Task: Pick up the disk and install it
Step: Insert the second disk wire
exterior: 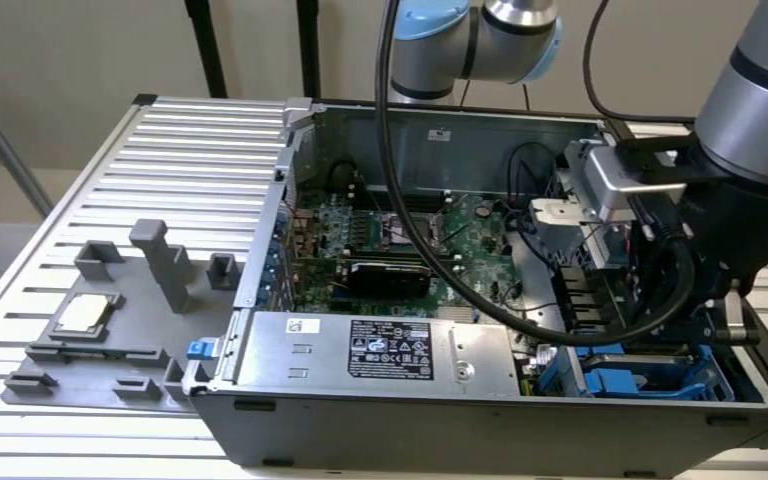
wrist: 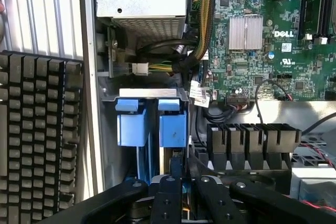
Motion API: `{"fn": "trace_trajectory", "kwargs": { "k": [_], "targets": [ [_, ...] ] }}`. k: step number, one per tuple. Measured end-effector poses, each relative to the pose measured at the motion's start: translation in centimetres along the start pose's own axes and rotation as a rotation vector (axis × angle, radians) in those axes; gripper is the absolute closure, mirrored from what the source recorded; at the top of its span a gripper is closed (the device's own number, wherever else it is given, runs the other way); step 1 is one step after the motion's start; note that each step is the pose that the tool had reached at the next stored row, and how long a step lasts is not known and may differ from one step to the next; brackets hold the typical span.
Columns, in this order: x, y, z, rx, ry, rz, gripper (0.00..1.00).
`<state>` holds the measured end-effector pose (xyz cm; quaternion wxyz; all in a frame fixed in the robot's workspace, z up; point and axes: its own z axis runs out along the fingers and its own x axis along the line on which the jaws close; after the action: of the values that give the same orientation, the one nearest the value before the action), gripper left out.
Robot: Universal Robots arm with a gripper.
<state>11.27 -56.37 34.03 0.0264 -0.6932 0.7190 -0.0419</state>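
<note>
The disk (wrist: 172,127) stands on edge in the drive bay of the open computer case (exterior: 277,200), showing its bright blue rail end. Its thin blue edge runs back between my gripper's (wrist: 185,192) black fingers (wrist: 167,200), which sit close on either side of it. A second blue-railed carrier (wrist: 131,125) stands in the slot beside it. In the exterior view the arm's wrist (exterior: 724,230) hangs over the case's corner at that view's right, above the blue bay (exterior: 631,382), and hides the fingers.
The grey labelled power-supply box (exterior: 371,350) and its cable bundle (wrist: 202,19) lie beside the bay. The green motherboard (exterior: 411,235) fills the case floor. A keyboard (wrist: 37,140) lies outside the case wall. A grey fixture holding a square chip (exterior: 84,315) sits on the slatted table.
</note>
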Motion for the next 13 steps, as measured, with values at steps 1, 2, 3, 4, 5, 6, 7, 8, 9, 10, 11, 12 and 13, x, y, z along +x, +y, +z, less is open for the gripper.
{"fn": "trace_trajectory", "kwargs": {
  "k": [1, 2, 3, 4, 5, 6, 7, 8, 9, 10, 11, 12, 13],
  "targets": [
    [0.0, 0.0, 0.03, 0.0, 0.0001, 0.0, 1.0],
    [0.0, -0.01, 0.06, -0.0001, 0.0002, 0.0, 1.0],
    [0.0, -0.01, 0.09, 0.0, 0.0002, 0.0, 1.0],
    [0.0, -0.01, 0.13, 0.0, 0.0002, 0.0, 1.0],
    [0.0, -0.01, 0.16, 0.0, 0.0002, 0.0, 1.0],
    [-0.01, -0.01, 0.21, 0.0, 0.0002, 0.0, 1.0],
    [0.0, 0.0, 0.26, 0.0001, 0.0002, 0.0, 1.0],
    [0.0, 0.0, 0.31, 0.0, 0.0003, 0.0, 1.0],
    [-0.01, 0.0, 0.36, 0.0001, 0.0003, 0.0, 1.0],
    [-0.01, 0.01, 0.47, 0.0, 0.0004, 0.0, 1.0],
    [-0.01, 0.02, 0.51, 0.0, 0.0006, 0.0, 1.0],
    [-0.01, 0.02, 0.53, 0.0, 0.0008, 0.0, 1.0],
    [-0.01, 0.02, 0.53, 0.0, 0.0009, 0.0, 1.0]
  ]
}}
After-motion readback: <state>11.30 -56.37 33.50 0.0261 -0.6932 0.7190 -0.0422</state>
